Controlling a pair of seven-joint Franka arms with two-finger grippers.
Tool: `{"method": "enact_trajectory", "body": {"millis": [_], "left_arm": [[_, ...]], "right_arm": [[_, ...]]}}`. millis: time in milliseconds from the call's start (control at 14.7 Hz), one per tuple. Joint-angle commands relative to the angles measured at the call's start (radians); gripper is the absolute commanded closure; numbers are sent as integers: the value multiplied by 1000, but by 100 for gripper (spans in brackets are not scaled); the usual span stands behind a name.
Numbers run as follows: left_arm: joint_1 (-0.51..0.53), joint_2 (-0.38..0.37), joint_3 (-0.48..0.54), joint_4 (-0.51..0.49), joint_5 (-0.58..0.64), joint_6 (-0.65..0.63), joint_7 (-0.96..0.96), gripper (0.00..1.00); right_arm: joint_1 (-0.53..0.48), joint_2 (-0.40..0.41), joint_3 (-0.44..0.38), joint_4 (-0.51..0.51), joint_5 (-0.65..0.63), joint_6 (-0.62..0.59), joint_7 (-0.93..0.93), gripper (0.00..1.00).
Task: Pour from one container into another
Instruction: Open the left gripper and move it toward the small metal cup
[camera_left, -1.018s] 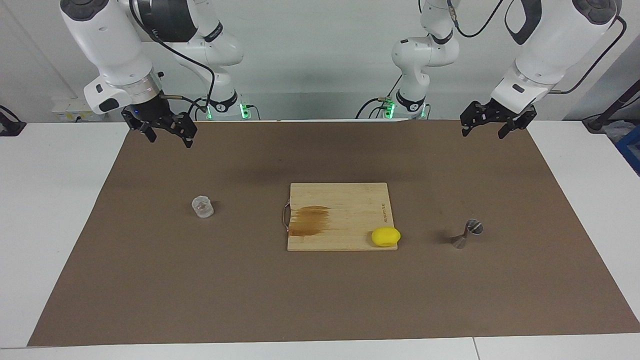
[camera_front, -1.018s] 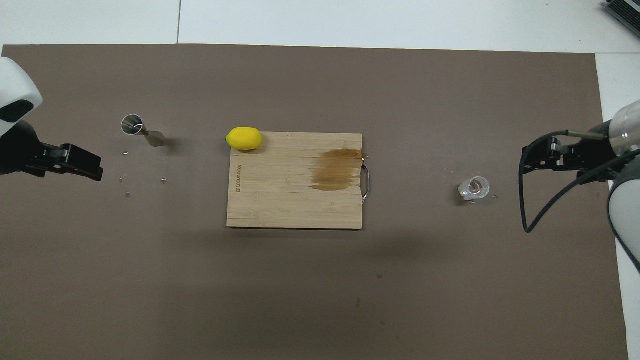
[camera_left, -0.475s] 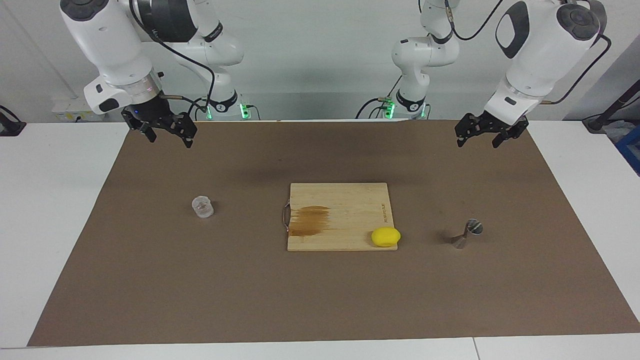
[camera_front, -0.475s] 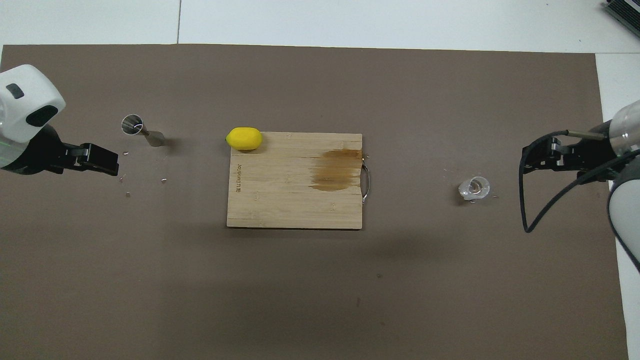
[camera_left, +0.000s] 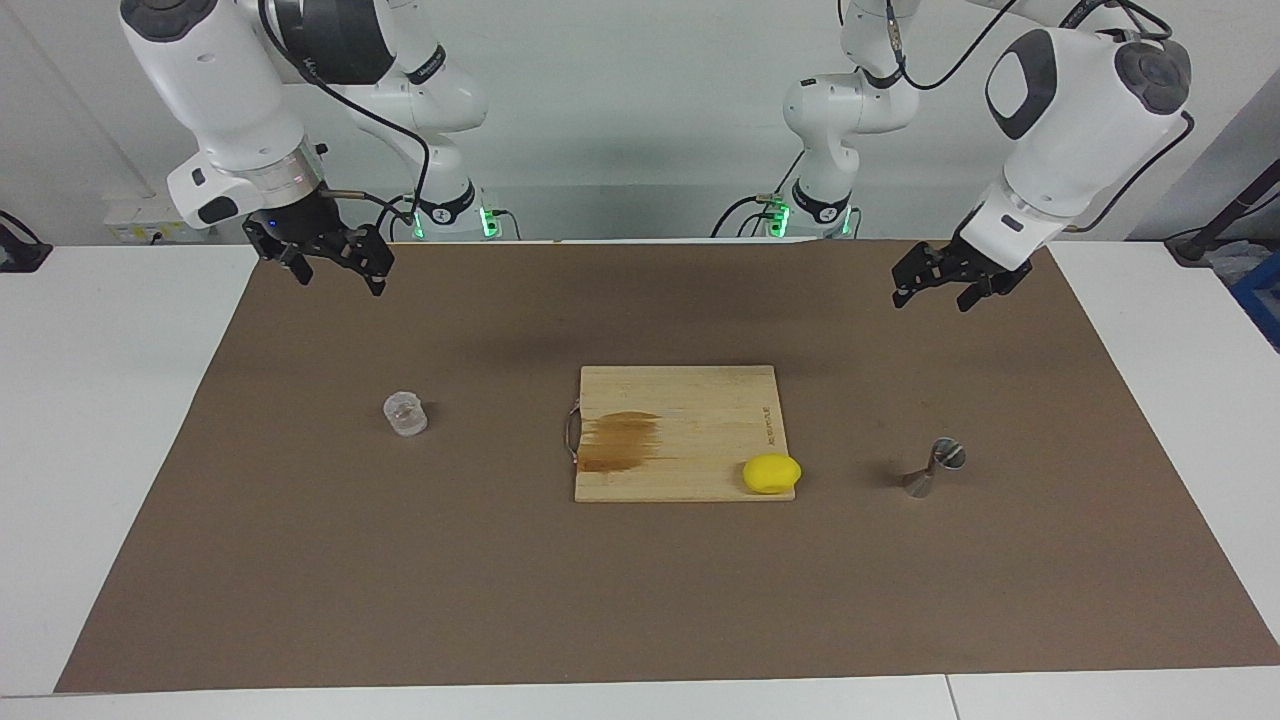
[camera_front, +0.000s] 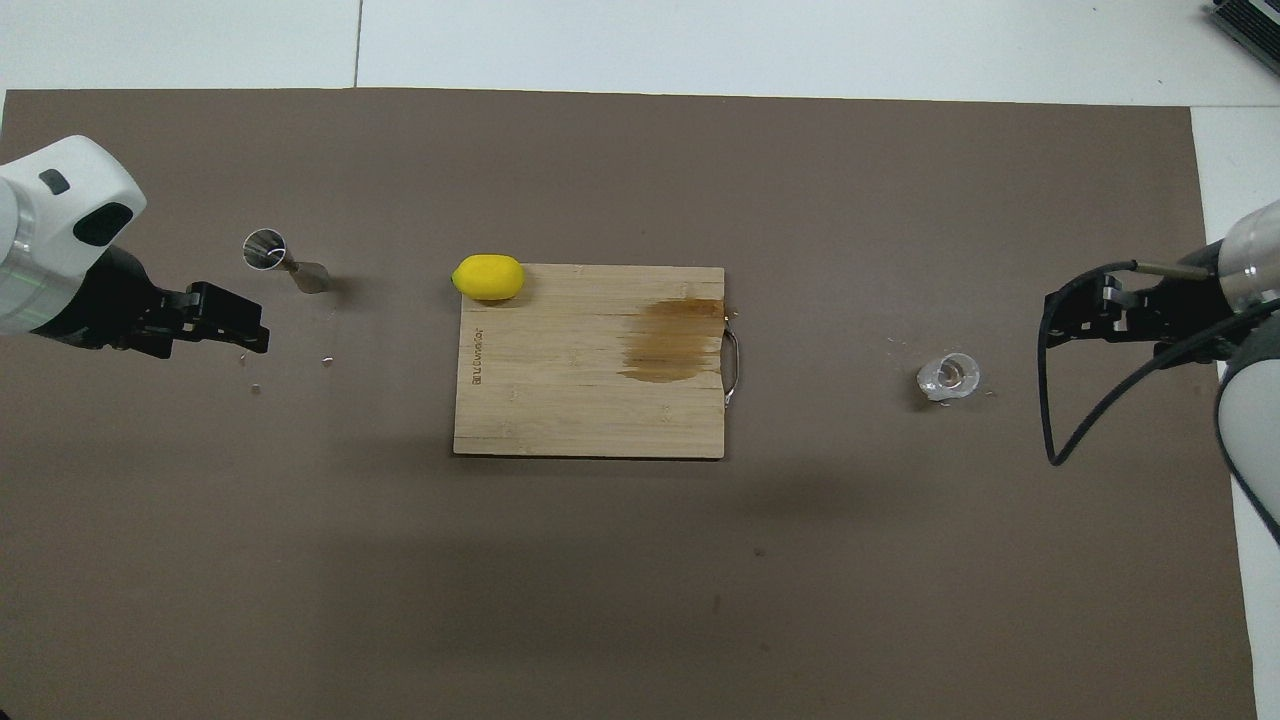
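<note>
Both grippers open and empty, in the air over the mat.

Clear cup (camera_left: 405, 414) toward right arm's end, beside board (camera_left: 680, 400): probably light, slippery, breakable; best held around the wall. Steel jigger (camera_left: 932, 468) toward left arm's end, beside lemon (camera_left: 771, 473). Left gripper (camera_left: 930, 290), right gripper (camera_left: 335, 265).

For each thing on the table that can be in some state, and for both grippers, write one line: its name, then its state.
Clear cup: upright on the mat, untouched.
Steel jigger: upright toward the left arm's end of the table, untouched.
Lemon: whole, on a corner of the board.
Cutting board: flat, with a brown stain near its handle.
Left gripper: open, empty, raised over the mat.
Right gripper: open, empty, raised over the mat.
</note>
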Motion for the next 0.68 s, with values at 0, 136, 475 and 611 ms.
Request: {"method": "enact_trajectory", "body": {"millis": [0,136,475,611], "left_arm": [[12,94,37,48,-65,-40,-17,0],[12,120,72,36,-103,-29,-22,0],[13,160,228,-1,-356,-5,-324,0],[24,163,264,-32,-438,20,-451,0]], "right_arm": [[-10,-13,-1,-8,23,3,-39,0],[-10,-13,-1,-8,23,3,-39,0],[-12,-13,-1,-8,23,0,-38,0],[-12,-13,-1,-8,23,-4,-38,0]]}}
